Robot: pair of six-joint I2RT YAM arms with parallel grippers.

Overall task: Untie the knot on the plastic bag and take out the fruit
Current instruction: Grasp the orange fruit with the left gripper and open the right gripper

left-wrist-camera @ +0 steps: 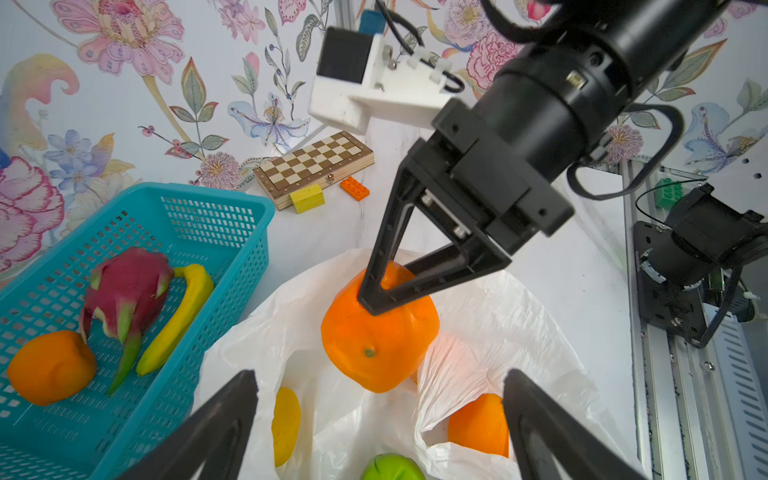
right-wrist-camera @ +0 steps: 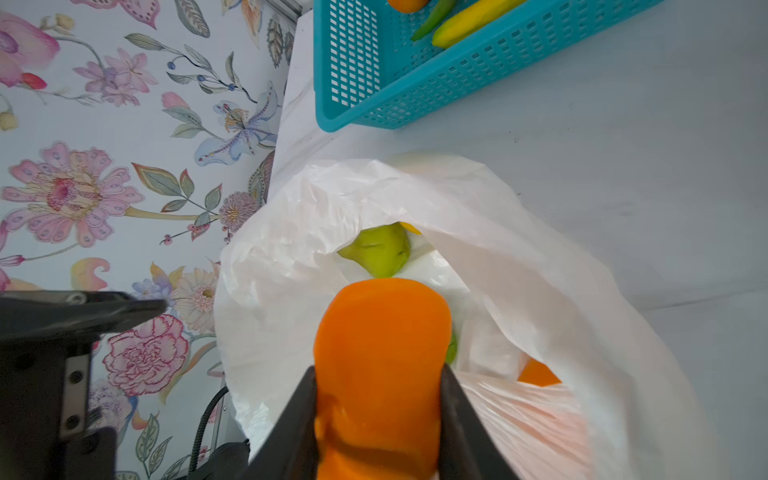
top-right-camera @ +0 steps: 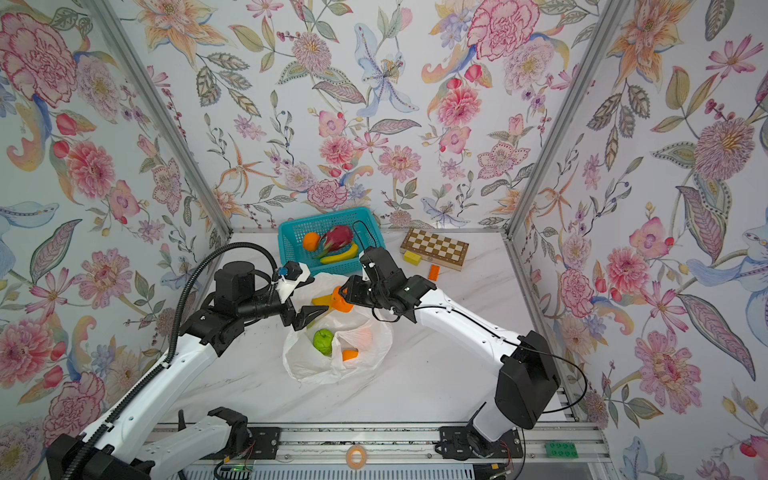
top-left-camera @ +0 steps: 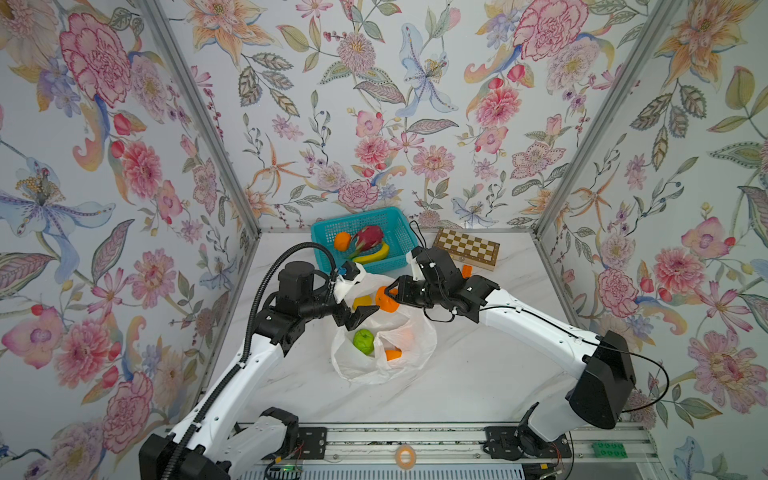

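Note:
The white plastic bag (top-left-camera: pixel 361 370) lies open mid-table; the knot is out of view. My right gripper (right-wrist-camera: pixel 378 370) is shut on an orange (top-left-camera: pixel 386 299) just above the bag's far rim. My left gripper (left-wrist-camera: pixel 380 374) hangs open over the bag's mouth, close to that orange, with nothing between its fingers. Inside the bag lie a green fruit (top-left-camera: pixel 363 340), an orange (top-left-camera: pixel 392 354) and a yellow fruit (left-wrist-camera: pixel 286 424). The teal basket (top-left-camera: pixel 353 216) behind holds an orange (top-left-camera: pixel 342 241), a dragon fruit (top-left-camera: pixel 368 237) and a banana (top-left-camera: pixel 374 253).
A folded chessboard box (top-left-camera: pixel 467 247) lies at the back right, with a yellow block (top-right-camera: pixel 412 257) and an orange brick (top-right-camera: pixel 434 272) beside it. On the front rail sit a tape ring (top-left-camera: pixel 405 456) and a green brick (top-left-camera: pixel 607 449).

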